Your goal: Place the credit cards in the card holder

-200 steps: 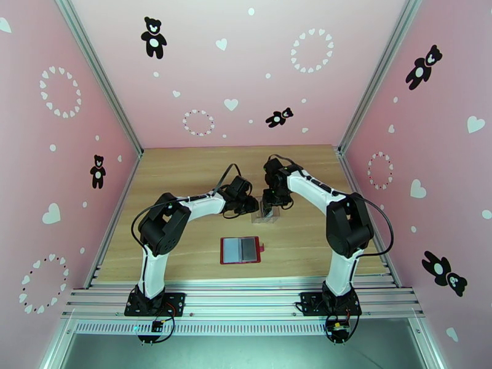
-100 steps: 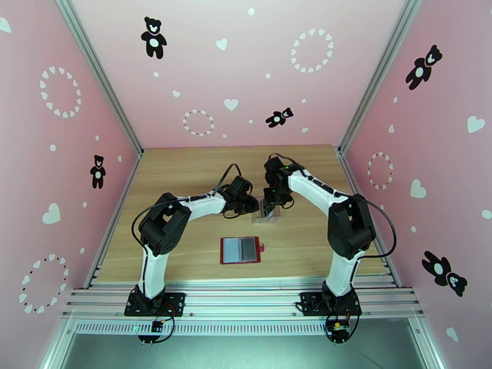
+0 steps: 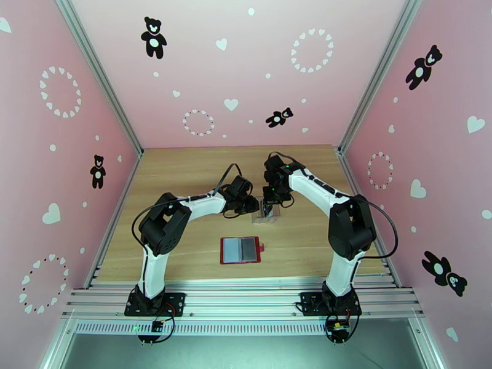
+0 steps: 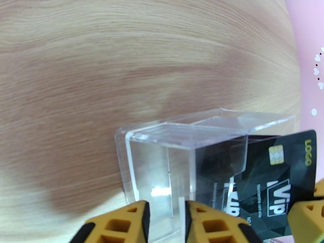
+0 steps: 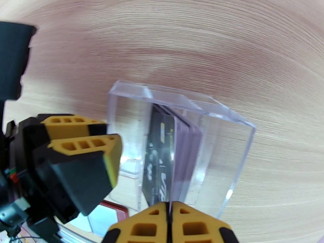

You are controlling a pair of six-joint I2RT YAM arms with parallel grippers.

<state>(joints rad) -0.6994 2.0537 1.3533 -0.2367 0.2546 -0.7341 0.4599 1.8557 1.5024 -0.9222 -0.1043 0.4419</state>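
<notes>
**Right gripper pinches a dark card in the tray**

The wallet lies open on the table, grey sleeves up, nearest the arm bases. Beyond it stands the tray, with cards upright inside. The left gripper stands open at the tray's wall. The right gripper's jaws are closed tight on the dark card's edge.

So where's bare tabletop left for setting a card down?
Free: the far strip between the clear tray and the back wall, and the table left of the card holder. Crowded: at the tray, where the left gripper and right gripper meet.
</notes>
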